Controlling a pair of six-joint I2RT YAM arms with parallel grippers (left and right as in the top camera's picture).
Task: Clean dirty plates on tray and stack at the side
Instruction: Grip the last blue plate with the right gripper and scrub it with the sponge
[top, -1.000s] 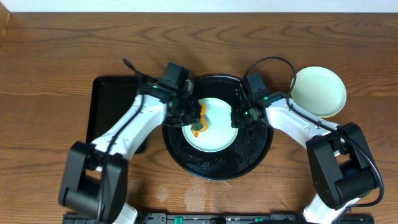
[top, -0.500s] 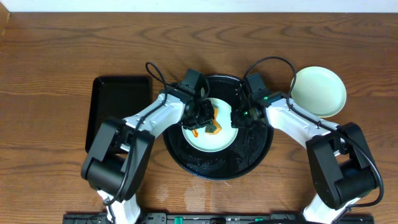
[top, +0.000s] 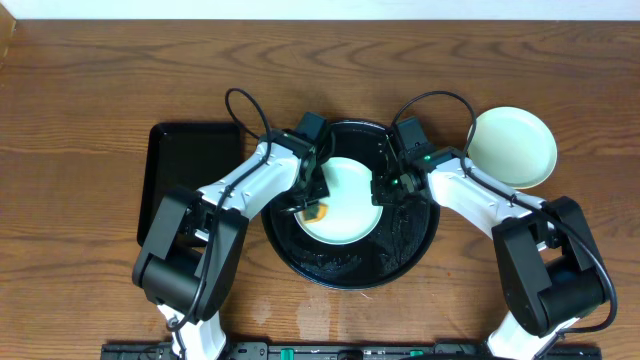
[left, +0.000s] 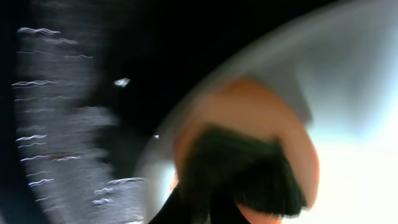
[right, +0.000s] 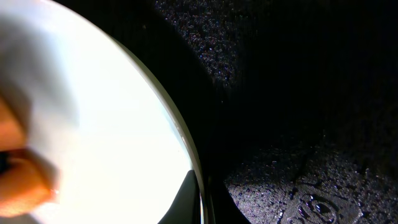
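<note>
A pale mint-green plate (top: 350, 195) lies in the round black tray (top: 350, 272). My left gripper (top: 313, 200) is shut on an orange sponge (top: 319, 211) and presses it on the plate's lower-left part. The left wrist view is blurred, with the sponge (left: 249, 112) on the plate (left: 348, 81). My right gripper (top: 381, 190) is shut on the plate's right rim. In the right wrist view its fingers (right: 200, 199) straddle the rim of the plate (right: 93, 124). A second mint-green plate (top: 510, 147) sits on the table at the right. No yellow plate is in view.
A rectangular black tray (top: 190, 175) lies on the table to the left of the round tray. The round tray's floor is wet and speckled (right: 298, 93). Both arms reach in over the tray from the near side.
My left gripper has swept the sponge from the plate's middle back to its lower-left edge. The right arm and the plate have not moved.
</note>
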